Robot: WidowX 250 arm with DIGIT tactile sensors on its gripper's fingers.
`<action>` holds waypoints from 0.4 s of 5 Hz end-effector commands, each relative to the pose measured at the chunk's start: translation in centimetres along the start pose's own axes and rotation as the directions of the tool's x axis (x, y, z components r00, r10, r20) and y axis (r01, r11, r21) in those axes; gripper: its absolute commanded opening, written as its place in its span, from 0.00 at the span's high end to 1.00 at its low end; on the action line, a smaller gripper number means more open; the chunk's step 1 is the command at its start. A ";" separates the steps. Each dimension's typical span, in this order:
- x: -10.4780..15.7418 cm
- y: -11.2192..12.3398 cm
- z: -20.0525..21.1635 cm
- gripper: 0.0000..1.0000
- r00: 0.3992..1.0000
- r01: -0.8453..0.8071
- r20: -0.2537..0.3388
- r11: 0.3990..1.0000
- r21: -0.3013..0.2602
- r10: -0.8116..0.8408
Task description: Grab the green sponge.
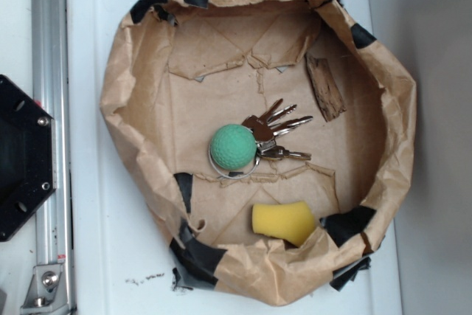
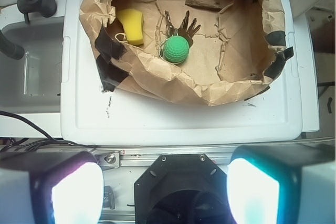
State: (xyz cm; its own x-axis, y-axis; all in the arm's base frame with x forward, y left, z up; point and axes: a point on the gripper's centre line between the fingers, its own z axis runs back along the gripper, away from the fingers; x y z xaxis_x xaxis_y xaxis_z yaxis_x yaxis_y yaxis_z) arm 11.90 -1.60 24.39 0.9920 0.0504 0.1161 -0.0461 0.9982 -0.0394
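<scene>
Exterior view: my gripper isn't in this shot, so nothing here on the jaws. Brown paper nest [image 1: 133, 108] sits on a white lid [image 1: 88, 182]; inside, the green sponge ball [image 1: 234, 147] lies near the middle, round and dimpled, so no long axis or heading to report. Keys [image 1: 279, 135] touch its side and fan away from it, a key ring [image 1: 234, 173] shows under its edge. A yellow sponge [image 1: 283, 220] lies apart by the paper wall, a bark piece [image 1: 325, 88] by the right wall. Wrist view: gripper [image 2: 165, 191] has both pads [image 2: 77, 193] wide apart, holding nothing, well short of the nest. Green sponge ball [image 2: 176, 49] is straight ahead of the gap, far out, beyond the near paper wall [image 2: 173, 80], which stands between. Keys [image 2: 181, 24] lie just past it, yellow sponge [image 2: 132, 26] ahead toward the left pad, bark piece [image 2: 202, 2] farthest.
</scene>
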 end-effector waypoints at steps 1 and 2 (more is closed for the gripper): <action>0.0 0.0 0.0 0.00 1.000 0.000 0.000 1.000 0.000 0.000; 4.4 2.3 -4.8 0.00 1.000 -0.004 -0.007 0.999 0.040 0.005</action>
State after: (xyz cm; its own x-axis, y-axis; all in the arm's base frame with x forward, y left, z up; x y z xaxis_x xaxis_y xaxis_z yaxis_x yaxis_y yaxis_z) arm 16.86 0.34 19.23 0.9958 0.0308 0.0858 -0.0306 0.9995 -0.0037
